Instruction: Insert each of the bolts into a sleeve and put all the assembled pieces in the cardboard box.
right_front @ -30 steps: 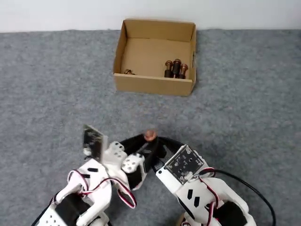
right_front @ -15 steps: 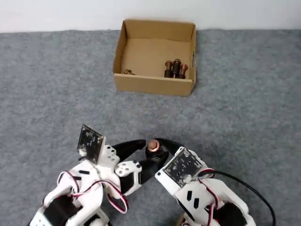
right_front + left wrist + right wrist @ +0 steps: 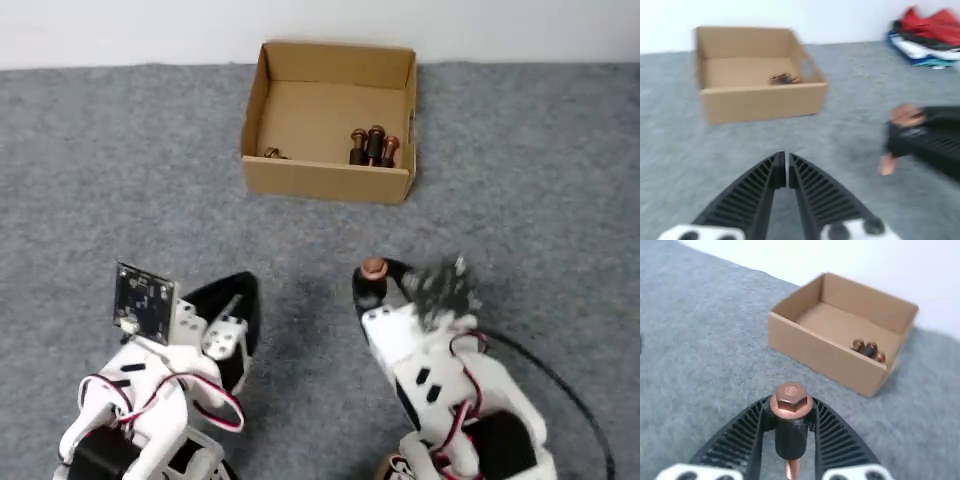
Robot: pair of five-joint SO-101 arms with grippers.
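Grey fuzzy carpet (image 3: pixel 540 220) covered the table under both arms. Nearest of all, at the bottom of the high view, sat the two white arms with their red and black wires.

The left gripper (image 3: pixel 232 298) pointed toward the far end of the table. Its two black ribbed fingers (image 3: pixel 810 185) were pressed together at the tips, and nothing was between them.

The right gripper (image 3: pixel 378 283) was off to the side of the left one, well apart from it, with bare carpet between the two. It was pinching a short black tube-shaped sleeve (image 3: pixel 790 432) from both sides. A copper-coloured bolt (image 3: pixel 791 400) sat inside the sleeve. The bolt's six-sided head rested on top of the sleeve, and its thin screw end poked out of the bottom. The piece stood about upright in the gripper, head up. The screw end was well clear of the carpet.

Farther away, an open brown cardboard box (image 3: pixel 325 182) sat on the carpet, well beyond both grippers and close to the plain white wall (image 3: pixel 120 30). Inside the box, three assembled pieces (image 3: pixel 374 146) stood close together, heads up, in the near corner on the right gripper's side. One more lying piece (image 3: pixel 272 153) rested on its side in the other near corner.

Farthest of all, in the left wrist view, a pile of red, white and blue cloth (image 3: pixel 927 32) lay by the wall.
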